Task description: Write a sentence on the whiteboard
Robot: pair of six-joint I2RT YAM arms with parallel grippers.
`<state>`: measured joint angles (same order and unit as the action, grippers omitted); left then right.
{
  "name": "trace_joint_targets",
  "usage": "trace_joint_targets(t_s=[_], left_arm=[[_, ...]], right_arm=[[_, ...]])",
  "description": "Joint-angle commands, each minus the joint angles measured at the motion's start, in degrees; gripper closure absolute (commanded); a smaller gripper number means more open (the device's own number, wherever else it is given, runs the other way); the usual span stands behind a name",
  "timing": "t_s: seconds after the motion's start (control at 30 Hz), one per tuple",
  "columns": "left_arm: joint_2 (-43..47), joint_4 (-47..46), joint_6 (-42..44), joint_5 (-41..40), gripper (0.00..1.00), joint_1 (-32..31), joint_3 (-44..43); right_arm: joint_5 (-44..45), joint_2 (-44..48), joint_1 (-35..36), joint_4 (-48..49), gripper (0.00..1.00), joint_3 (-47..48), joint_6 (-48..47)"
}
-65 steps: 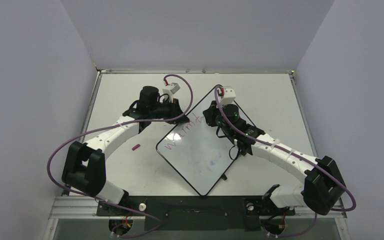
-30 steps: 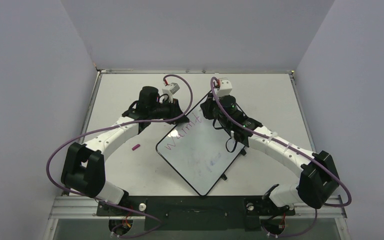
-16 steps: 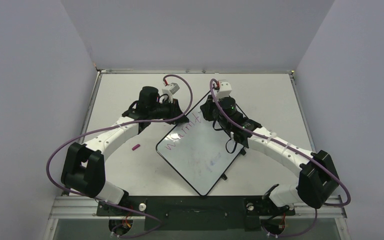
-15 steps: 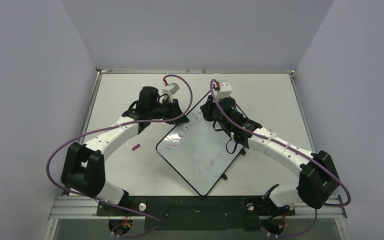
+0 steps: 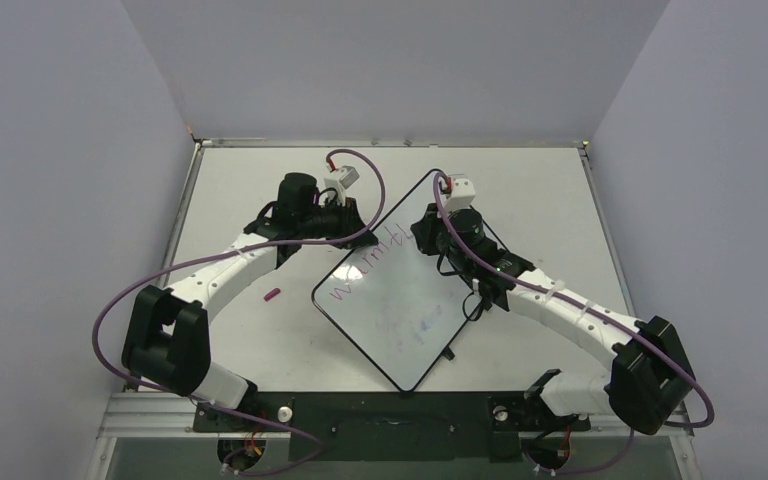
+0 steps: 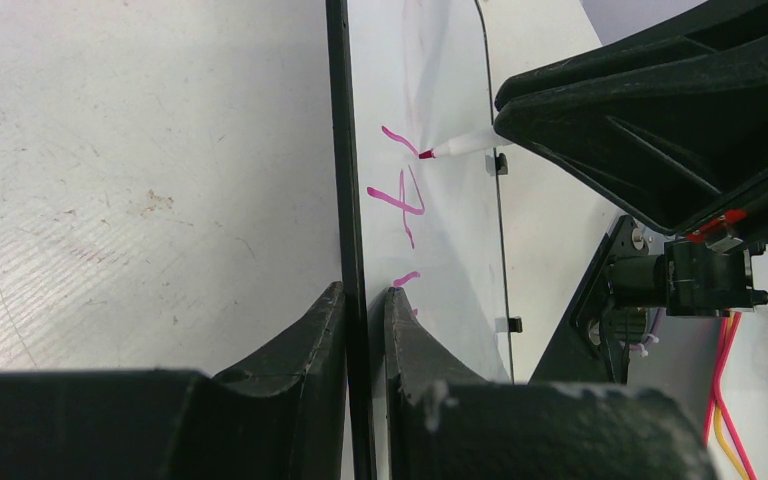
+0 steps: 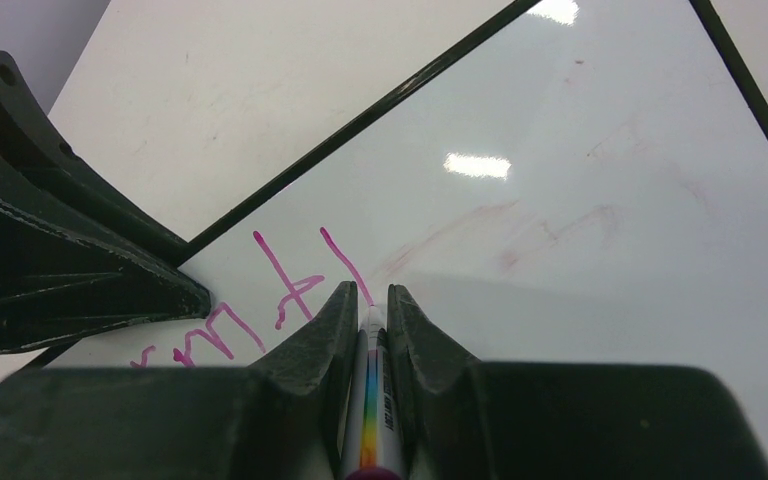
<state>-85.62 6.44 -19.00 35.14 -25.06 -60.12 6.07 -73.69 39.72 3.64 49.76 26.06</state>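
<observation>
Whiteboard [image 5: 400, 325] mid-table, rim pinched by left gripper [image 6: 362, 292]; right gripper [image 7: 371, 297] clamps pink marker [image 7: 372, 420], sentence [image 7: 298, 292] at "Warmt" plus h-stem; next move likely needs the h-hump, drawn under light pressure.

Pink sentence [image 5: 368, 265], perhaps "Warmt", on diagonal whiteboard [image 5: 410, 340]

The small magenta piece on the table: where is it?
Top view: the small magenta piece lies left of the black-rimmed whiteboard, beside the left arm.

Small magenta cap [image 5: 272, 295] lying on off-white tabletop [image 5: 540, 190].
</observation>
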Motion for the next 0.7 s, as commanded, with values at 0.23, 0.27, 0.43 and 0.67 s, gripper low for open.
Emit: trace_joint_targets(t_s=[0.23,0.27,0.43,0.67], left_arm=[[2.01,-0.63,5.69,-3.93,1.0,0.22,0.25],[1.98,-0.63,5.72,-3.93,1.0,0.25,0.26],[1.87,-0.6,5.73,-3.93,1.0,0.25,0.24],[1.89,-0.6,5.73,-3.85,1.0,0.27,0.23]], right_arm=[[0.24,0.53,-0.18,1.33,1.0,1.36,0.71],[0.17,0.2,-0.18,1.36,1.0,1.67,0.73],[-0.03,-0.83,-0.17,1.61,1.0,3.46,0.74],[0.04,-2.6,-0.27,1.63,1.0,5.82,0.28]])
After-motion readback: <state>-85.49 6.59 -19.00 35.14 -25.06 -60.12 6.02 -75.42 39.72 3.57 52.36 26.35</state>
